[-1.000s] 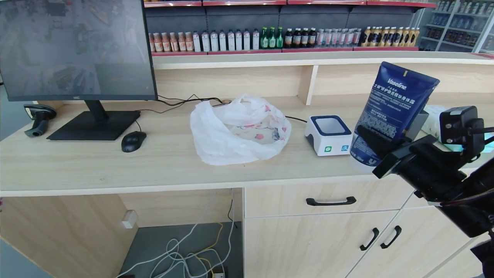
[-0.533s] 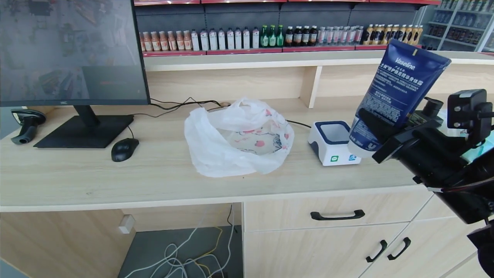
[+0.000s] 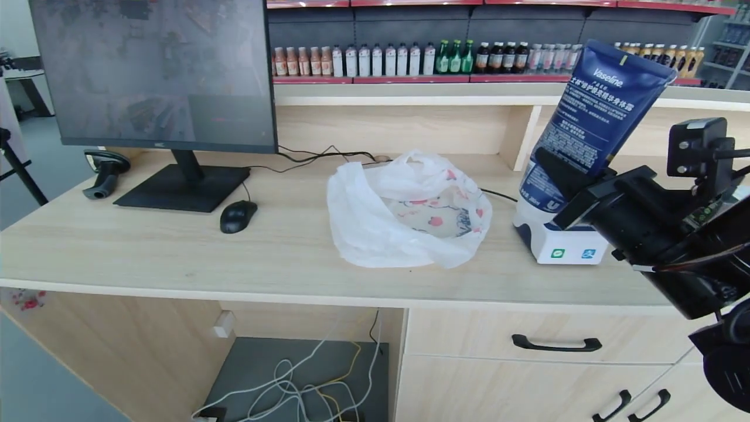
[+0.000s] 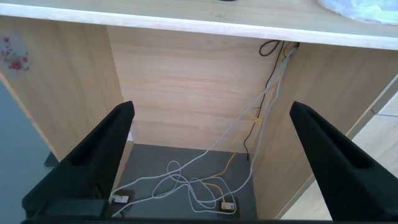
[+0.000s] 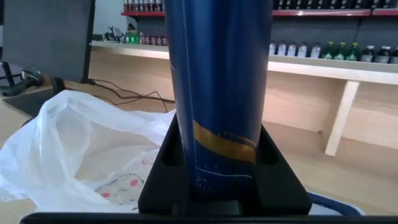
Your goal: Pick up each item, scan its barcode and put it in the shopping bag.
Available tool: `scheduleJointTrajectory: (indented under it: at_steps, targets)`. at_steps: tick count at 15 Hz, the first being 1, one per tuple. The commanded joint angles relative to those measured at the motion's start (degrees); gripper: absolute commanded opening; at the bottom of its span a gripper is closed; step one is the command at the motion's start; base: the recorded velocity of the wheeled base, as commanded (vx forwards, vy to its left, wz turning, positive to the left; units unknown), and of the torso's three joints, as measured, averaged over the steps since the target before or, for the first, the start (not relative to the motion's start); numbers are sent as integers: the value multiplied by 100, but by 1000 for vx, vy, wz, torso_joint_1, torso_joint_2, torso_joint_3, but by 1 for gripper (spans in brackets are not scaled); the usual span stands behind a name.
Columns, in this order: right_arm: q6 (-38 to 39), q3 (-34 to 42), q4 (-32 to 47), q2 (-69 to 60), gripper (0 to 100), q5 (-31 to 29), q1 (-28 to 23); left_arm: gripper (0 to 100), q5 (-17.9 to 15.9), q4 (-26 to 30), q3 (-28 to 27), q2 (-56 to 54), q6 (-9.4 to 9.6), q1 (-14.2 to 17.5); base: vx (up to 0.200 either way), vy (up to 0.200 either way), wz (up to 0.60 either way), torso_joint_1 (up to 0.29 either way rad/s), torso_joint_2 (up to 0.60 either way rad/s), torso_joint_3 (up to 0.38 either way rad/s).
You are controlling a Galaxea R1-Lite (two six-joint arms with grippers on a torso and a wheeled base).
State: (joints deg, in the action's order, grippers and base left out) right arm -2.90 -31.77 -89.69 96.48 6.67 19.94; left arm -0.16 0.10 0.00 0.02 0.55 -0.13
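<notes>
The tall dark blue squeeze tube with white print (image 3: 597, 117) stands clamped between the black fingers of the right gripper (image 3: 577, 181), which grip its lower part from both sides. Its lower end hangs just above the white box-shaped barcode scanner with a blue rim (image 3: 562, 249). The tube's flat crimped end points up and it leans towards the robot's right; a gold band crosses its body.

The right arm reaches in from the scanner's right. The crumpled white plastic shopping bag with red print (image 3: 404, 217) lies just left of the scanner. The left gripper (image 4: 211, 112) hangs wide open with nothing in it, lower than the scanner, facing the cables (image 4: 205, 180) under the wooden counter (image 3: 176, 252).
</notes>
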Motion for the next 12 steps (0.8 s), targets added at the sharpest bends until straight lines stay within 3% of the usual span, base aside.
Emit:
scheduleJointTrajectory:
  at_steps: [1,4,6,12]
  targets:
    - [9,-154,-31,143,0,1,1,100,-2,-1,0,-2,-2,5,0,0,600,12,7,-2]
    - [114,-400,-31,319,0,1,-34,100,-2,-1,0,-2,7,5,0,0,600,2,6,4]
    - [299,-682,-31,697,0,1,-254,100,-2,-1,0,-2,-2,5,0,0,0,0,0,0]
    - [369,-1270,-31,1585,0,1,-228,100,-2,-1,0,-2,7,5,0,0,0,0,0,0]
